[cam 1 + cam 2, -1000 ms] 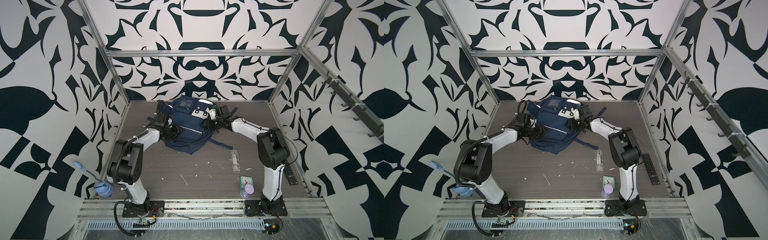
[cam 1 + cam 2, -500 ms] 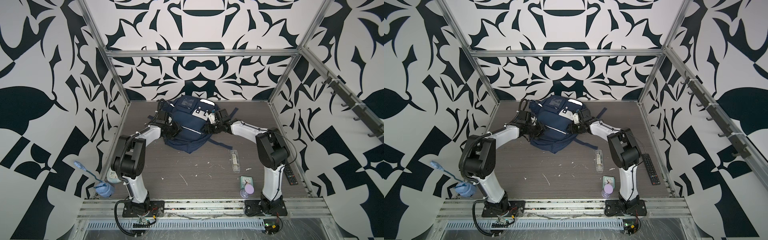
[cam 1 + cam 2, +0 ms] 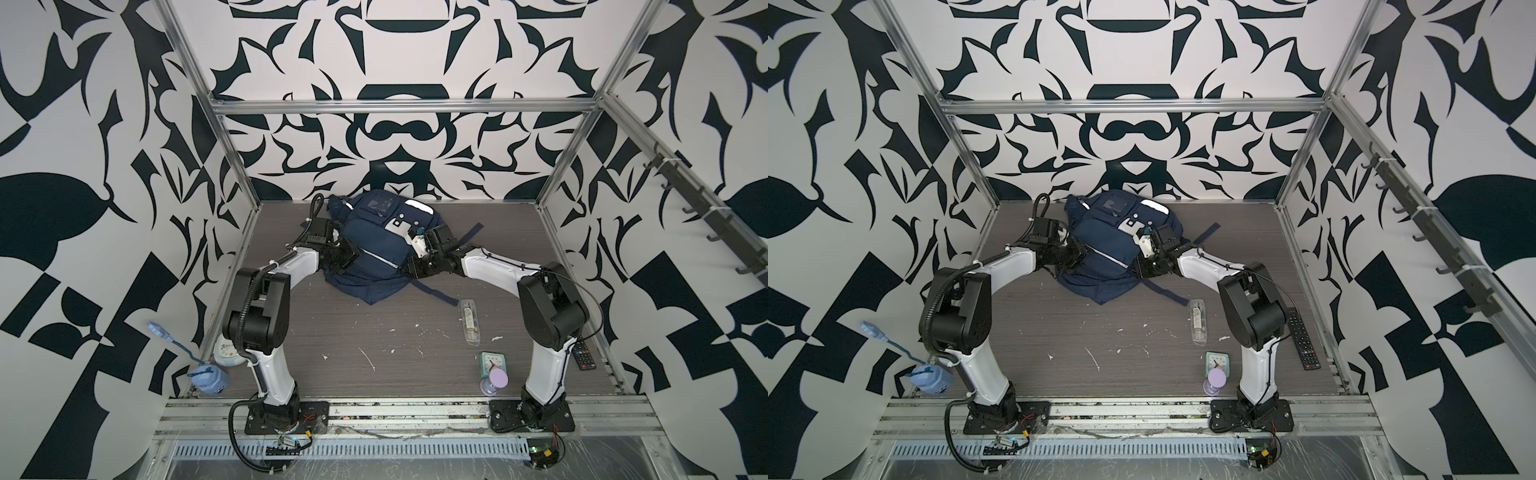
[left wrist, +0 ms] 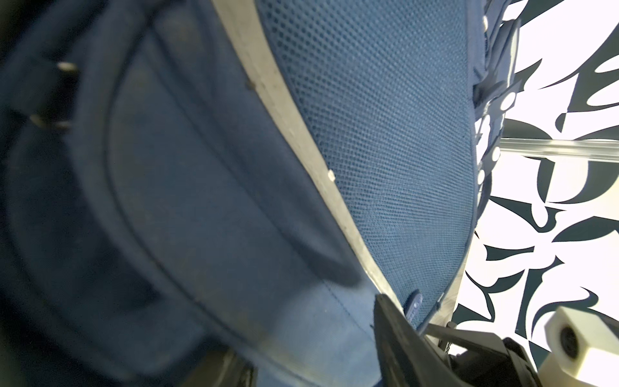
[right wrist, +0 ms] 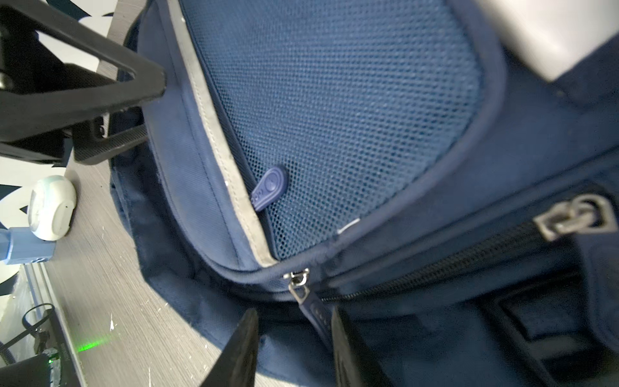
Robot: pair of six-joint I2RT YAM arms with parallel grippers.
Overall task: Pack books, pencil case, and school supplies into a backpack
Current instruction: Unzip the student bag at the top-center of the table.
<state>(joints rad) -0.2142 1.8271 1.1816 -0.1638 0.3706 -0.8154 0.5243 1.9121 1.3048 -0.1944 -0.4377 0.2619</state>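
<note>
The navy backpack lies at the back of the table in both top views. My left gripper is against its left side; in the left wrist view backpack fabric fills the space between the two fingers, and the jaws stand apart around that fold. My right gripper is at the backpack's right side. In the right wrist view its jaws stand apart with a navy zipper pull between them, close to one finger. The school supplies packet lies on the table, front right. Books and pencil case are out of view.
A mint-green clock and a purple hourglass-shaped thing stand near the right arm's base. A black remote lies by the right wall. A white round device and a blue gadget sit at the front left. A loose strap trails toward the packet.
The right gripper's jaws have narrowed around the zipper pull and shifted slightly toward the front along the backpack's side. The left gripper has stayed on the backpack.
</note>
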